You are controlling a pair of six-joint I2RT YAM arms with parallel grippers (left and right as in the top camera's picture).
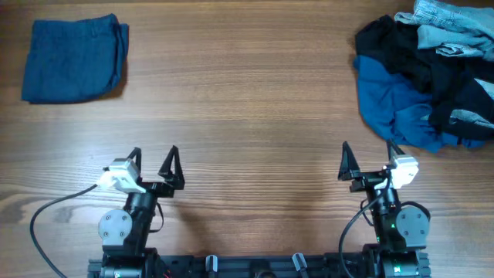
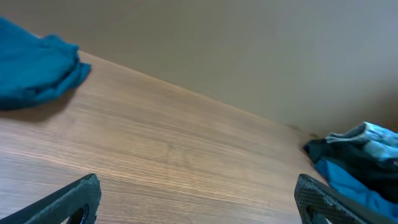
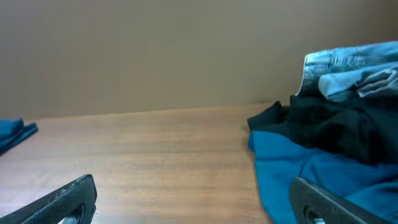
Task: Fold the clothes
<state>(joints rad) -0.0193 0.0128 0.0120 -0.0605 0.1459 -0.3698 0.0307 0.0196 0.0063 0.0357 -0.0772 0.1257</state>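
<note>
A dark blue garment [image 1: 73,60] lies folded at the far left of the wooden table [image 1: 247,100]; the left wrist view also shows it [image 2: 31,68]. At the far right, a loose heap of clothes holds a royal-blue piece [image 1: 394,100], black fabric [image 1: 432,62] and pale-blue denim [image 1: 451,27]. My left gripper [image 1: 153,154] stands open near the front edge, with nothing between its fingers [image 2: 74,199]. My right gripper [image 1: 369,150] is open and empty too, just short of the royal-blue piece [image 3: 311,168], with black fabric [image 3: 336,124] and denim [image 3: 354,68] behind.
Both arm bases sit on a black rail [image 1: 255,266] at the front edge. A grey cable [image 1: 54,205] loops off the left arm. A plain tan wall [image 3: 155,50] rises behind the table's far edge.
</note>
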